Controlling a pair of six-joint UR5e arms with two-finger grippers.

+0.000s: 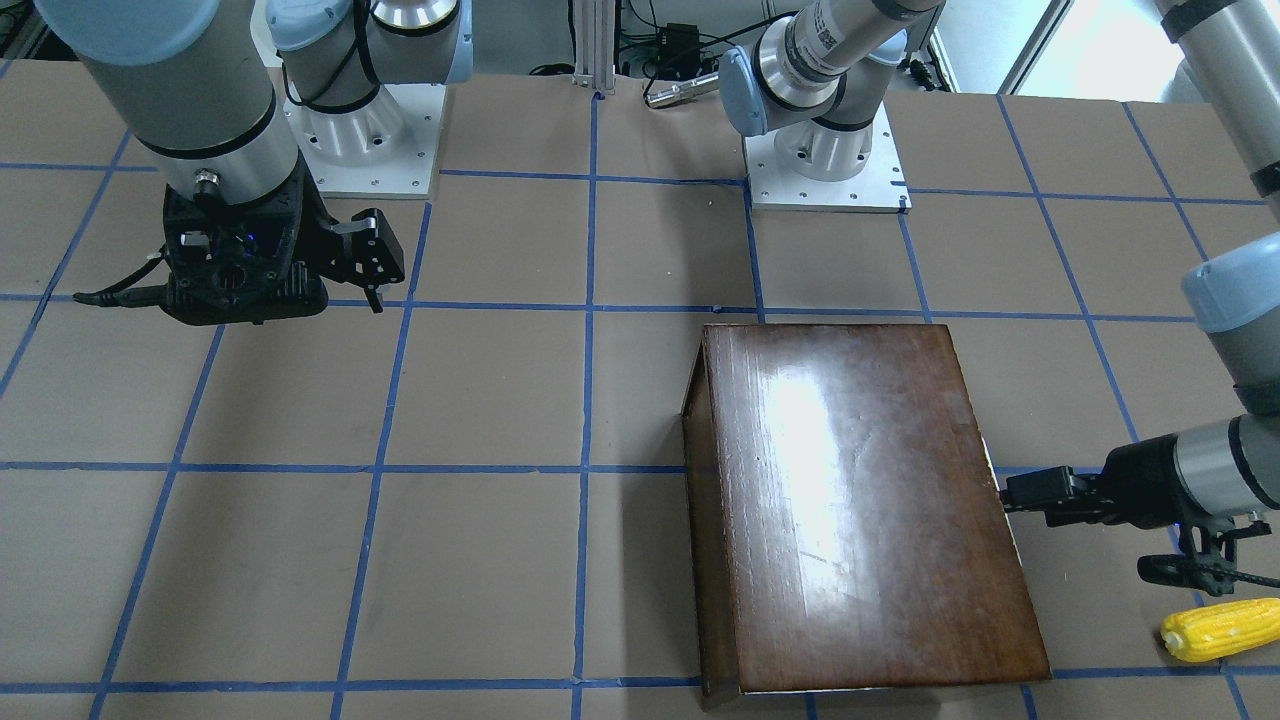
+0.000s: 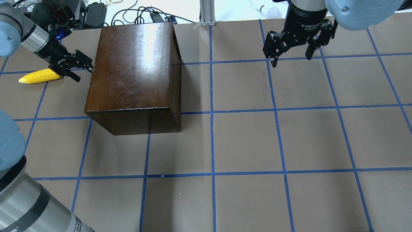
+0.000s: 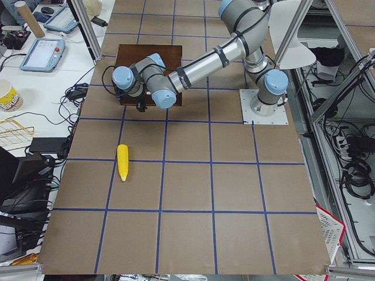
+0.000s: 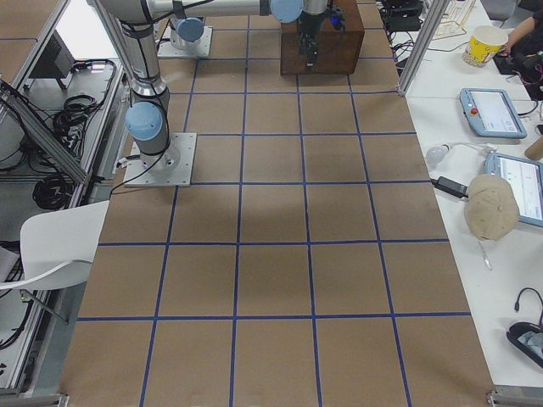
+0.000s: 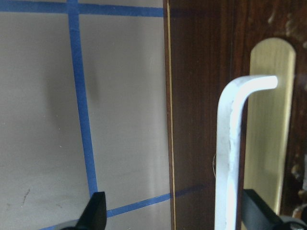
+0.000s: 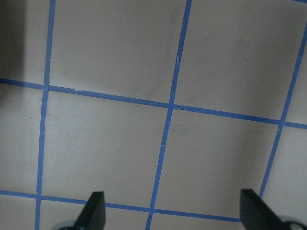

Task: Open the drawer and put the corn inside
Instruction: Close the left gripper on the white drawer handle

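Observation:
The glossy dark-brown box (image 2: 135, 67) stands on the table, and it also shows in the front view (image 1: 860, 500). The drawer is shut. Its dark front panel (image 5: 201, 120) carries a pale metal handle (image 5: 230, 158) on a brass plate. My left gripper (image 2: 82, 66) is open at that face, with the handle between its fingertips (image 5: 93, 213) in the left wrist view. The yellow corn (image 2: 38, 76) lies on the table just beside the left gripper, and also shows in the front view (image 1: 1222, 628). My right gripper (image 2: 291, 59) is open and empty, hovering far from the box.
The table is brown paper with a blue tape grid (image 2: 212, 112). The two arm bases (image 1: 825, 160) stand at the robot's edge. Cables and devices (image 2: 96, 13) lie beyond the table's far edge. The right wrist view shows only bare table (image 6: 168, 105).

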